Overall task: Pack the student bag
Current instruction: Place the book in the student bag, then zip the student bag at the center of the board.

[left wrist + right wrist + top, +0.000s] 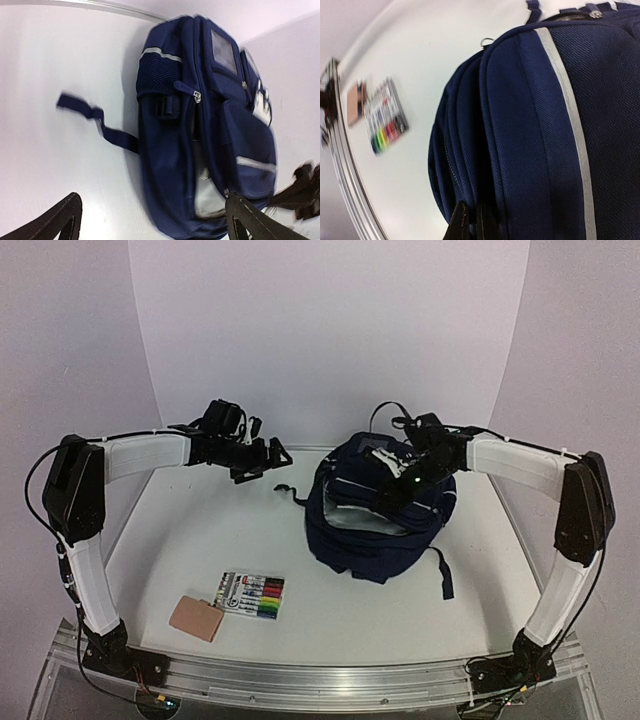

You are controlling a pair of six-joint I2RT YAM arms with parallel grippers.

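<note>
Tan flat pad (pixel 196 617) lies nearest my bases, on the left part of the white table (pixel 180 540). Just beside it on the right is a pack of coloured markers (pixel 252 595). Both sit well apart from everything else.

Farther in, right of centre: the student bag (pixel 375 530), dark navy, lying on the table. A pale stripe runs along its panels. A gap in its near-left side shows something pale; I cannot tell what. One black strap (pixel 440 575) trails off its near-right corner onto the table.

My right claw (pixel 398 488) is over the top of the bag. Its wrist view shows the fingers (pixel 462 222) pressed together, narrow, tips against the navy fabric. I cannot tell if any cloth is pinched between them.

My left claw (pixel 272 462) hangs above the table to the left of the bag, apart from it, toward the back wall. It is wide: the fingers stand at opposite lower corners of its wrist view, holding nothing.
</note>
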